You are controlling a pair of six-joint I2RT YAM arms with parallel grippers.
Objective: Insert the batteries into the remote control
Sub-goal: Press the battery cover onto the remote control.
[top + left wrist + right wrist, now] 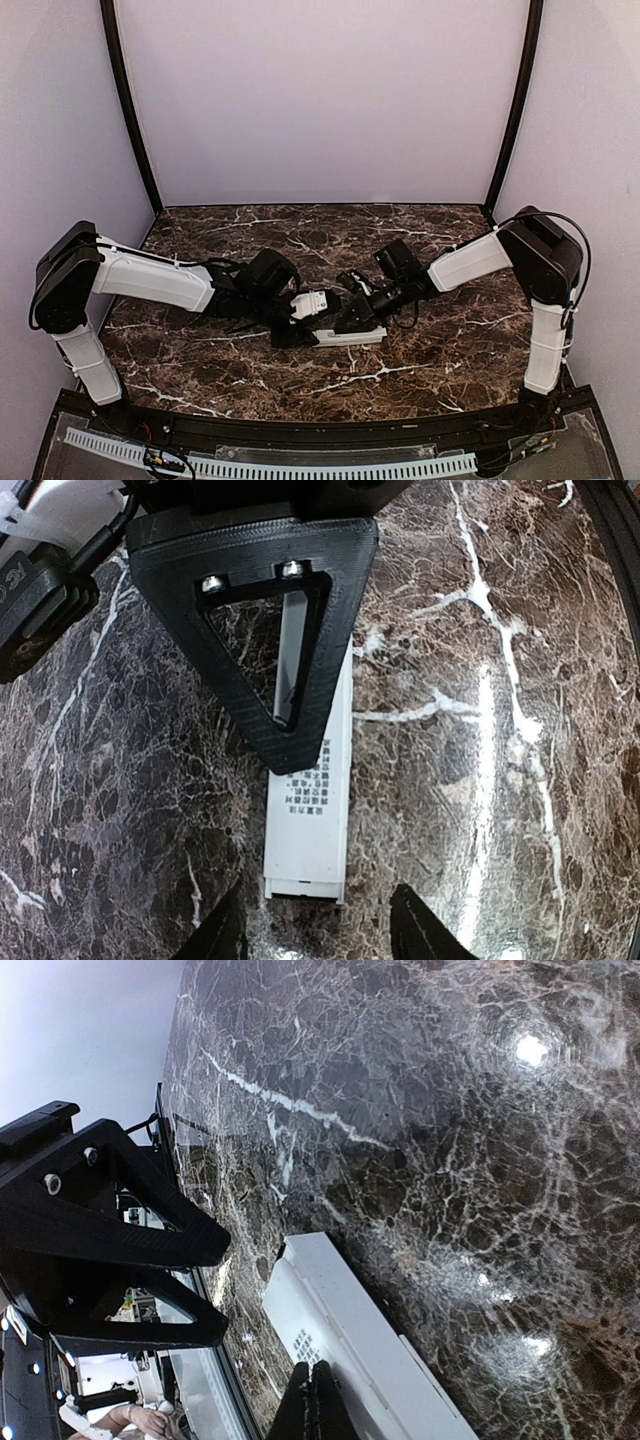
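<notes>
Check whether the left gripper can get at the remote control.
Probably yes: the left gripper, open, flanks one end of the remote control; the shut right gripper sits farther along it.

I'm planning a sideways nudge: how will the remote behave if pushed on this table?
The remote is a flat-sided bar lying flat, so it would probably slide, not roll or tip. The table looks polished and glossy, so it may skid easily and spin if pushed off-centre. It looks like a slim plastic shell: likely stiff and light.
</notes>
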